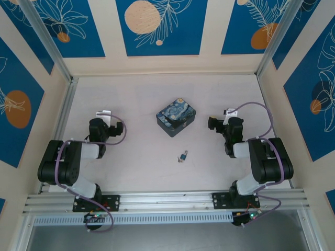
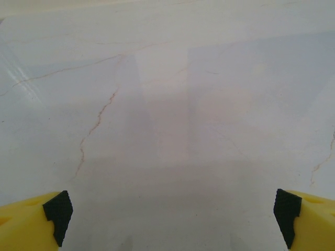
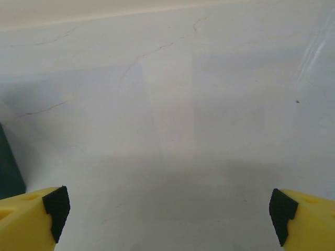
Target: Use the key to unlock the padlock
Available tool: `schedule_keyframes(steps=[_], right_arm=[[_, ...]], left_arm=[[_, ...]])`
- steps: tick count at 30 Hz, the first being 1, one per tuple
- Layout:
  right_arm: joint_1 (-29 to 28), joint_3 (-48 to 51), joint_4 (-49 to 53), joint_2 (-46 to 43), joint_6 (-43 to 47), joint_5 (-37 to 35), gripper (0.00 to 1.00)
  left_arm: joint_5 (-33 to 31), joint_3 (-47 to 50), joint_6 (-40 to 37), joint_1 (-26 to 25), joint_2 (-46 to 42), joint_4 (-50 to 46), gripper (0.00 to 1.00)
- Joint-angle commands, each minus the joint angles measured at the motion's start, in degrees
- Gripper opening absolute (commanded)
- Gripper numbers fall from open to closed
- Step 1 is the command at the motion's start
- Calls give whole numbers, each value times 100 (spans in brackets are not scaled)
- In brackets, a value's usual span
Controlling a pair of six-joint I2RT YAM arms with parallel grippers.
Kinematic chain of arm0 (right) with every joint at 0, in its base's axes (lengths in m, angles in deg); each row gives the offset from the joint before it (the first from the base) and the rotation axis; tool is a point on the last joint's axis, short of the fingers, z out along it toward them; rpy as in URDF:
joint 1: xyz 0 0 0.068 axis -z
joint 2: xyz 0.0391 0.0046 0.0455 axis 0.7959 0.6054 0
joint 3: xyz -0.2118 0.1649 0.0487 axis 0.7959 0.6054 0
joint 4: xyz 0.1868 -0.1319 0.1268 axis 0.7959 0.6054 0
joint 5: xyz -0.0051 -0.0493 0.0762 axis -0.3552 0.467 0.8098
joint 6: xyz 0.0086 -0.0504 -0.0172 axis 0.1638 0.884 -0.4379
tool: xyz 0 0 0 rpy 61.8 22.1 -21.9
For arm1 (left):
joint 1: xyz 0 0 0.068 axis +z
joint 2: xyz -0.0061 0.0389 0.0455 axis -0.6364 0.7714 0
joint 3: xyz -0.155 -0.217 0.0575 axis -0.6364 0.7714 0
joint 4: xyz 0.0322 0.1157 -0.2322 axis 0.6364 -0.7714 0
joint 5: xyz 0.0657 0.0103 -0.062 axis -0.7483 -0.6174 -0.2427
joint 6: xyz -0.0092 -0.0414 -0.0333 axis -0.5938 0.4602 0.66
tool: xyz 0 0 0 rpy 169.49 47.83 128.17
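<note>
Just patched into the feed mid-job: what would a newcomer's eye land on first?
The dark-blue swirl-print box sits mid-table, the boldest thing there. Just nearer the arms lies the tiny padlock, too small to make out in detail. The left gripper and right gripper are open over the pale table, one on each side of the box.

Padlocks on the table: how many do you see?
1. The padlock lies on the table, just on the near side of the painted box; the box could hide another.

Bright diffuse light, faint soft shadows, hazy wrist views
</note>
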Motion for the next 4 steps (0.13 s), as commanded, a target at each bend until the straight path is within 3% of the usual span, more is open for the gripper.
schedule_keyframes(steps=[1, 4], right_arm=[[110, -116, -123, -27, 23, 189, 99], [30, -75, -203, -39, 84, 97, 99]], left_arm=[[171, -7, -65, 61, -32, 214, 100], [175, 78, -76, 55, -70, 324, 100]])
